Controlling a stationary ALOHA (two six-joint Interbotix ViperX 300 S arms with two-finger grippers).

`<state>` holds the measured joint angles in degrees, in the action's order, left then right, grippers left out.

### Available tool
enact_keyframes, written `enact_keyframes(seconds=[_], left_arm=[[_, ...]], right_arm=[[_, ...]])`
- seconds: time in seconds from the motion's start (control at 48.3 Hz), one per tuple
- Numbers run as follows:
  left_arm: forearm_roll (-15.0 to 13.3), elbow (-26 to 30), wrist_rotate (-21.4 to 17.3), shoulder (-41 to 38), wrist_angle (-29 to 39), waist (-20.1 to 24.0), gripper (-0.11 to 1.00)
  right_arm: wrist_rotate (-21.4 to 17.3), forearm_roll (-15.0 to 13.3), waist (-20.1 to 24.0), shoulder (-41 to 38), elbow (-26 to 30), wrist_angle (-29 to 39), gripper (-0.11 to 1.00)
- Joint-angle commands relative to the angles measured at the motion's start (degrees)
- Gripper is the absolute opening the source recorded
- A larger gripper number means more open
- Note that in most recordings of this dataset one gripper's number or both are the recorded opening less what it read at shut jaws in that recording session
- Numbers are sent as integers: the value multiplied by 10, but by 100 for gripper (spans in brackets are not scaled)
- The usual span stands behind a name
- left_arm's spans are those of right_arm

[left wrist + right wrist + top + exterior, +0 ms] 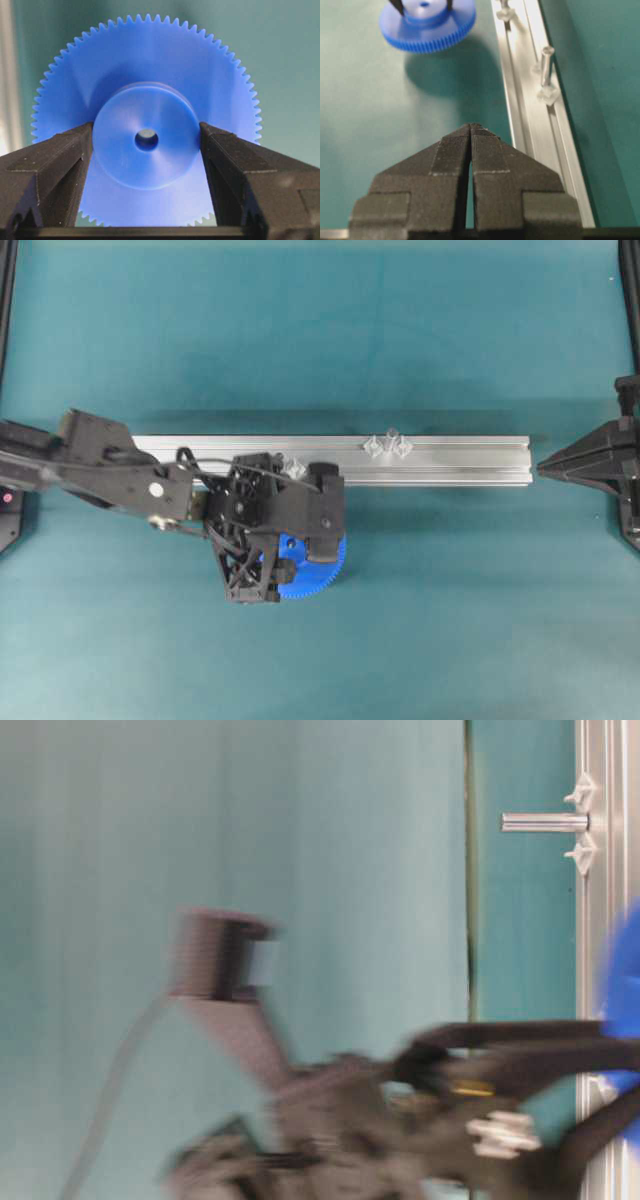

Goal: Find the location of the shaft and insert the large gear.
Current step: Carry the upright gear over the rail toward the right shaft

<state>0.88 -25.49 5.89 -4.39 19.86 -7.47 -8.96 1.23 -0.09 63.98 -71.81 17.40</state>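
Note:
My left gripper point(285, 555) is shut on the raised hub of the large gear point(318, 575), a bright blue toothed disc. In the left wrist view the gripper point(146, 140) has both fingers pressed on the hub's sides, and the gear point(150, 55) shows its small centre hole. The gear point(427, 27) hangs level above the mat, just in front of the rail, casting a shadow. The shaft point(390, 439) stands on the rail between two spaced clear brackets, to the right of the gear; it also shows in the right wrist view point(546, 62) and the table-level view point(545, 821). My right gripper point(541, 468) is shut and empty.
The silver aluminium rail point(470, 462) runs left to right across the teal mat. Another clear bracket point(297, 468) sits on the rail right beside the left gripper, partly hidden by it. The right gripper point(471, 127) sits at the rail's right end.

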Motion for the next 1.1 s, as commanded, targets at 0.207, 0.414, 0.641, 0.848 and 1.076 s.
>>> enact_keyframes(seconds=[0.207, 0.414, 0.641, 0.848, 1.076], left_arm=[[4, 64, -62, 60, 25, 51, 71], [4, 99, -139, 43, 18, 96, 71], [4, 154, -191, -24, -27, 126, 71], [4, 203, -196, -81, -38, 131, 71], [4, 220, -200, -111, -39, 132, 71]], right_arm=[[-4, 0, 2, -3, 1, -18, 2], [-4, 0, 1, -3, -5, -28, 2], [-4, -1, -2, -1, -13, -43, 2], [-4, -1, -3, 6, -14, -46, 2], [-4, -2, -6, 21, -18, -41, 2]])
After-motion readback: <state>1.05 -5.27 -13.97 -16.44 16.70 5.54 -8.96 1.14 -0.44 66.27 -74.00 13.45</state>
